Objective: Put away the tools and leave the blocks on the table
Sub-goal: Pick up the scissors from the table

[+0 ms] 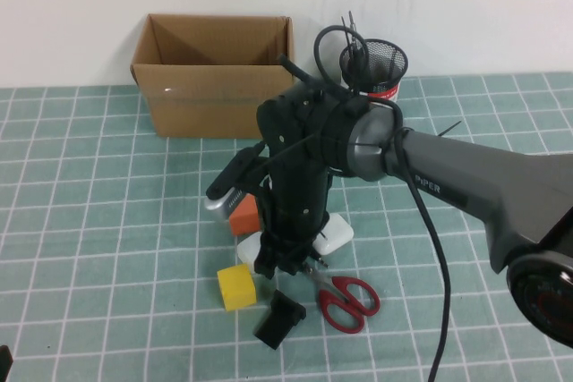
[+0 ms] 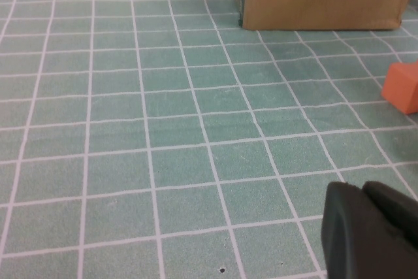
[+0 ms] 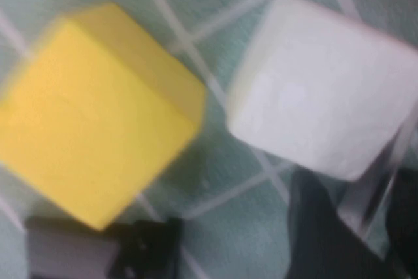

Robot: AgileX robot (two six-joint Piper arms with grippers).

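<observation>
Down low over the table [image 1: 107, 221], the right gripper [image 1: 285, 267] hovers among the clutter; it is part open. Just beside it lie the yellow block [image 1: 236, 287], white block [image 3: 323, 89] and red-handled scissors [image 1: 345, 298]. The left gripper [image 2: 369, 233] sits apart, shut on nothing.

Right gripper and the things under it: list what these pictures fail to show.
- Right gripper: high view, fingers hidden by its own wrist.
- White block: high view, mostly covered by that arm; right wrist view blurred.
- Scissors: blades hidden under the gripper.
- Left gripper: left wrist view, cut off by the edge.
- Pen cup: contents too small to name.
</observation>
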